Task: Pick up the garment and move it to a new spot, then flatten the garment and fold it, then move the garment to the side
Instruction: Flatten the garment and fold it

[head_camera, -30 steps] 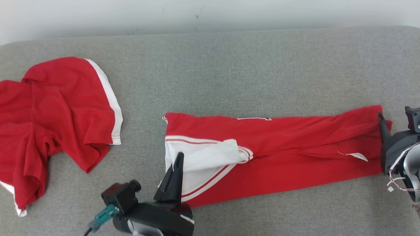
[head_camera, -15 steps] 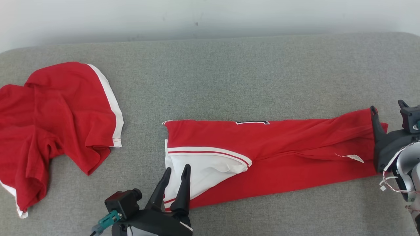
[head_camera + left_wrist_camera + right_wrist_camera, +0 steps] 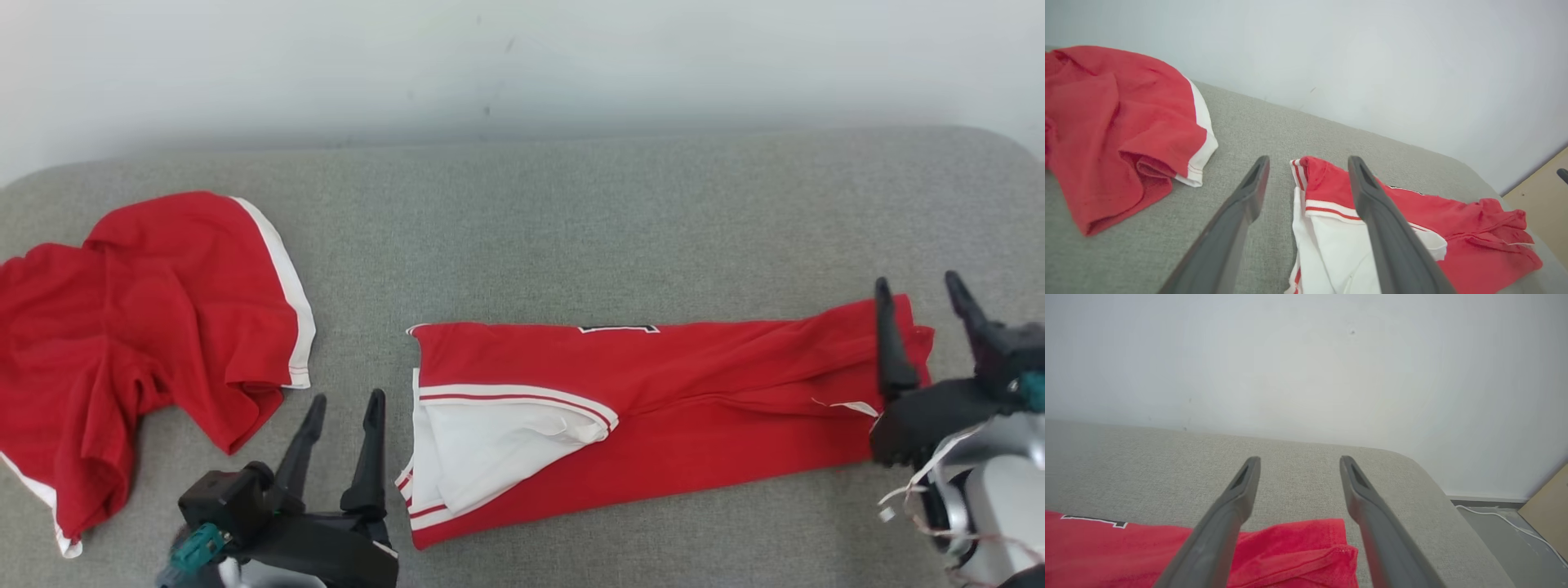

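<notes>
The red shirt (image 3: pixel 694 392) lies mid-cushion on the grey sofa cushion (image 3: pixel 571 229), folded into a long strip, with its white sleeve (image 3: pixel 490 441) showing at the left end. The left gripper (image 3: pixel 346 398) stands spread just beside that end, clear of the cloth. The right gripper (image 3: pixel 916 282) is spread too, at the opposite end, and neither holds anything. The next fold, I judge, is end over end — pinch through every layer at the edge and carry it low, well apart from the crumpled red garment (image 3: pixel 147 327) at far left.
</notes>
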Controlling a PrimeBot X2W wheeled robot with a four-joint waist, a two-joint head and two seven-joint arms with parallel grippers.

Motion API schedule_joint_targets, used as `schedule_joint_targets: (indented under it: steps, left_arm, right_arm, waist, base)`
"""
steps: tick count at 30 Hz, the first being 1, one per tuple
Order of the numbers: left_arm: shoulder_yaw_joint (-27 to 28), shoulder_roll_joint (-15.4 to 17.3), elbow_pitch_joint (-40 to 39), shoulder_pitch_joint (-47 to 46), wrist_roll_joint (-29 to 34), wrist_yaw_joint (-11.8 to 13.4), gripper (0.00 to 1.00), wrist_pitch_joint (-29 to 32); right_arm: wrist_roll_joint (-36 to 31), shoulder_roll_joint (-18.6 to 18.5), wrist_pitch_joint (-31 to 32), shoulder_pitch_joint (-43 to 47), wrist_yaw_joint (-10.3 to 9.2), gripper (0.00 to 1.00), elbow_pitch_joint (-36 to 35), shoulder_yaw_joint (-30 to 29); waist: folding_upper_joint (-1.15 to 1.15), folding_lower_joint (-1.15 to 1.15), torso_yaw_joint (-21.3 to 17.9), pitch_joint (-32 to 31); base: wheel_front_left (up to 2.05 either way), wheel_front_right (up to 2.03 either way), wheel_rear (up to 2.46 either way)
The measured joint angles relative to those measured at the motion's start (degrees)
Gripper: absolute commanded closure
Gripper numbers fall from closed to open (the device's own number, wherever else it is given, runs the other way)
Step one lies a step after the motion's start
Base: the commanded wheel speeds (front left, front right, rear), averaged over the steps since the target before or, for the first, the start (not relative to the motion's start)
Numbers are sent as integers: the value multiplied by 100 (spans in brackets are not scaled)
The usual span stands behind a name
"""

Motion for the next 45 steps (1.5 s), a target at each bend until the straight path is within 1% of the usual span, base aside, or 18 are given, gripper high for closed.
schedule_joint_targets:
  steps: [3,4,8,15,20,23,28,35,41,45]
  left_arm:
    - [44,154,-109,-41,514,1,0,-10]
    - [44,154,-109,-41,514,1,0,-10]
    - [56,257,-242,-58,1027,2,0,-14]
    - [487,204,-261,163,1547,3,0,-14]
    - [513,179,-260,281,1658,4,0,-14]
    - [622,116,-283,409,1683,4,0,-14]
    - [904,-31,-192,630,1648,4,0,3]
    - [1112,-63,-156,721,1623,5,0,333]
    - [1106,-62,-232,712,1670,5,0,536]
    - [1057,-118,-280,698,1699,5,0,648]
  right_arm:
    - [47,209,-250,231,-47,0,-229,4]
    - [47,209,-250,231,-47,0,-229,4]
    - [55,408,-521,485,-90,0,-472,22]
    - [98,668,-603,901,-147,0,-634,21]
    - [98,757,-638,1027,-149,0,-691,16]
    - [98,809,-669,1126,-191,0,-782,18]
    - [97,816,-673,1207,-192,0,-847,11]
    - [90,801,-704,1222,-197,0,-1009,-40]
    - [89,797,-719,1223,-198,0,-1043,-40]
    - [88,669,-545,1232,-198,0,-970,-78]
  waist:
    - [0,0,-40,-126]
    - [0,0,-40,-126]
    - [0,0,-107,-279]
    - [0,0,-258,-444]
    - [1,0,-311,-522]
    - [0,0,-324,-556]
    - [1,1,-339,-552]
    - [1,0,-364,-518]
    - [0,0,-384,-449]
    - [1,1,-368,-373]
  base:
    - [0,0,0]
    - [0,0,0]
    - [0,0,0]
    - [0,0,0]
    - [0,0,0]
    - [0,0,0]
    - [0,0,0]
    - [0,0,0]
    - [0,0,0]
    - [0,0,0]
